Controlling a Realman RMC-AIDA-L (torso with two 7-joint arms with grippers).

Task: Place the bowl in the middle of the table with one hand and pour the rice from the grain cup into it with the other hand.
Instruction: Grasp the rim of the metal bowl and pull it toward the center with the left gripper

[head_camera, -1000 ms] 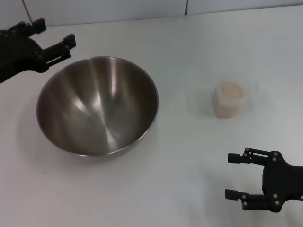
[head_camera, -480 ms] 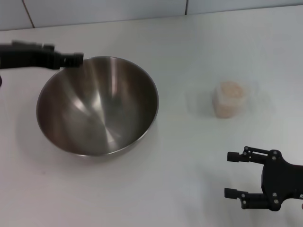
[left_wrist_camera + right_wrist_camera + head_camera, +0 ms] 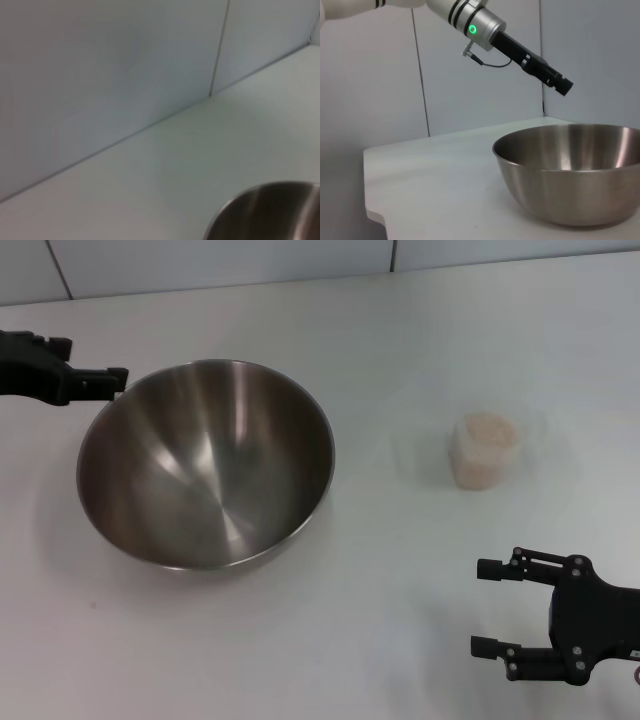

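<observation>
Meanwhile the bowl (image 3: 206, 462) stood upright on the table (image 3: 330, 630), toward my left side, its shiny inside showing nothing in it; I took it as my landmark. My left gripper (image 3: 95, 385) hung just beyond the bowl's far left rim, up in the air and not touching it, seen side-on, so I could not tell whether its fingers were apart or together; the right wrist view showed that gripper (image 3: 562, 86) above the bowl's (image 3: 570, 172) rim with clear air between. The left wrist view caught only a curve of the bowl (image 3: 270, 212) and the table (image 3: 165, 165) running to the wall (image 3: 100, 70). The cup (image 3: 484, 450) stood well to the right of the bowl, upright, filled with rice (image 3: 487, 430) nearly to its top, nothing touching it. My right gripper (image 3: 490, 608) hovered nearer to me than the cup and farther right of the bowl, its fingers spread apart with nothing between them, pointing toward the bowl's side.
</observation>
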